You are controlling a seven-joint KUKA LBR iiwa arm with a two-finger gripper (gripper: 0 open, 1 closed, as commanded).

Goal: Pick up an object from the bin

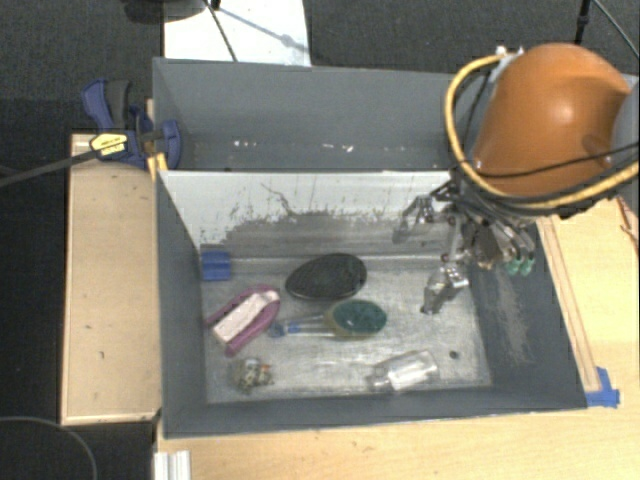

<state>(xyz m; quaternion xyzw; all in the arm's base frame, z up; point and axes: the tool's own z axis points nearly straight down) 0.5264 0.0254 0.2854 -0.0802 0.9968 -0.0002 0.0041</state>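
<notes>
Bin (180,308) objs, camera view: 6 total, 1 of each, all loose on the floor, no heap.
- blue block (215,264): back-left corner, at the foot of the back wall.
- black oval pad (325,276): mid-bin, near the back wall, lying flat.
- pink/purple pack (243,318): left of centre, lying at a slant.
- green round-head brush (350,319): centre, just in front of the black oval. Blue handle points left twd the pink/purple pack.
- clear plastic piece (402,372): front, right of centre.
- small multicolour lump (250,373): front-left, too small to ID.

Gripper (438,296): down inside the bin, right part, over bare floor. It sits right of the green round-head brush and the black oval pad, and behind the clear plastic piece. Those 3 are the nearest objs and all are apart from it, no contact w/ any obj. Holds nothing that I can see. Spread or clamped: can't tell, the mechanism blends into the grey floor. Tip on the floor or just above it: can't tell either.

Orange cover (545,108) on the wrist sits upper right, over the bin's back-right corner, w/ yellow + black cables (460,118) looped round it.
</notes>
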